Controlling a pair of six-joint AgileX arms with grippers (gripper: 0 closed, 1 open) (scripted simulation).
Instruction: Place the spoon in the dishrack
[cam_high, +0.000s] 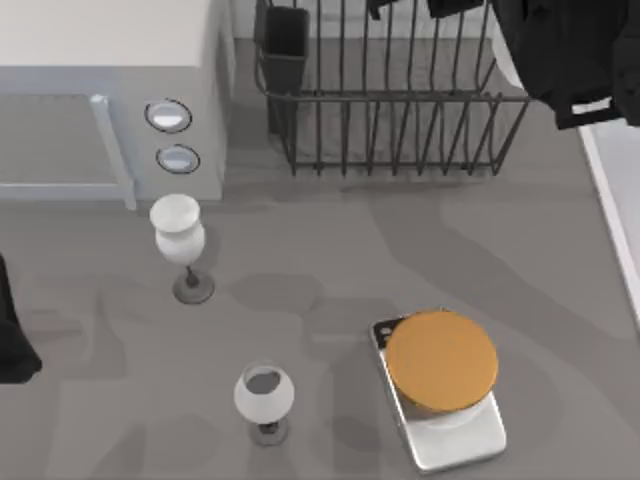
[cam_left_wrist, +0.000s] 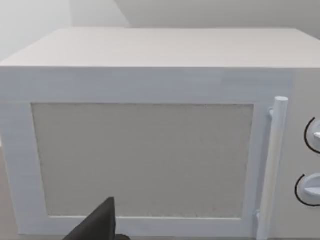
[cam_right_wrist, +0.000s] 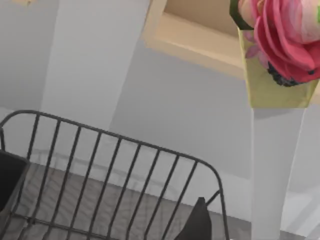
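The dishrack (cam_high: 390, 120), a dark wire basket with flared sides, stands at the back of the table, with its black utensil cup (cam_high: 285, 45) at its left corner. The spoon is out of view. My right arm (cam_high: 565, 55) hangs over the rack's right end. In the right wrist view a dark tip of my right gripper (cam_right_wrist: 197, 225) sits just above the rack's wire rim (cam_right_wrist: 125, 145), and the cup (cam_right_wrist: 7, 182) shows at the edge. My left arm (cam_high: 12, 345) is parked at the table's left edge, and my left gripper (cam_left_wrist: 100, 225) faces the microwave.
A white microwave (cam_high: 100, 90) fills the back left. Two white wine glasses (cam_high: 180, 240) (cam_high: 264, 398) stand left of centre. At the front right, an orange disc (cam_high: 440, 360) rests on a flat silver tray (cam_high: 470, 445). A white edge (cam_high: 612, 200) runs along the right side.
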